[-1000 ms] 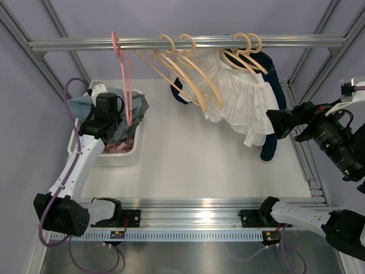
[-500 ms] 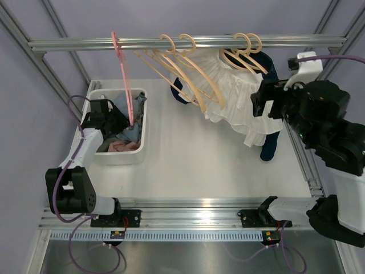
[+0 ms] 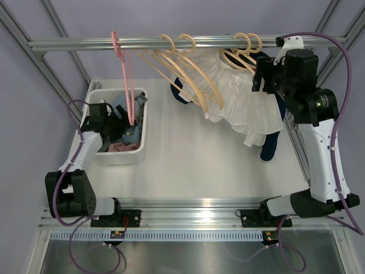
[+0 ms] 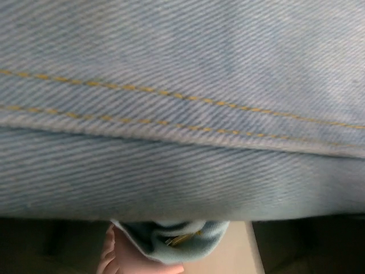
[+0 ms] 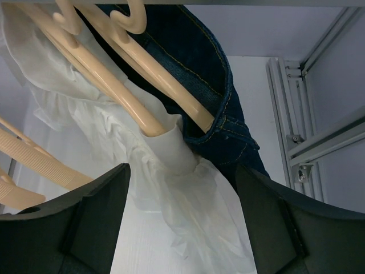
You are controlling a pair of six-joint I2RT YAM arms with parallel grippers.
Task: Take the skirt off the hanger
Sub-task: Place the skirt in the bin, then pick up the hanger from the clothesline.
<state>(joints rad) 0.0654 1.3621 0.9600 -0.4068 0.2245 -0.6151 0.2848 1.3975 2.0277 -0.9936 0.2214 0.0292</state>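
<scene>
The white ruffled skirt point(image 3: 236, 100) hangs from a beige hanger point(image 3: 242, 57) on the rail, with its waistband point(image 5: 171, 148) wrapped around the hanger's arm point(image 5: 131, 105). My right gripper point(image 3: 259, 74) is up by the rail, just right of the skirt. It is open, its fingers point(image 5: 91, 222) wide apart below the waistband and holding nothing. My left gripper point(image 3: 114, 123) is down among clothes in the white bin point(image 3: 122, 157). Light blue denim point(image 4: 182, 114) fills the left wrist view and hides its fingers.
A dark denim garment point(image 5: 211, 74) hangs on a second beige hanger right behind the skirt. Empty beige hangers point(image 3: 188, 74) and a pink hanger point(image 3: 124, 80) hang farther left on the rail point(image 3: 85, 43). Aluminium frame posts point(image 5: 296, 114) stand to the right.
My right arm has moved sideways and down to the rail beside the skirt's hanger. My left gripper has sunk into the bin with the clothes.
</scene>
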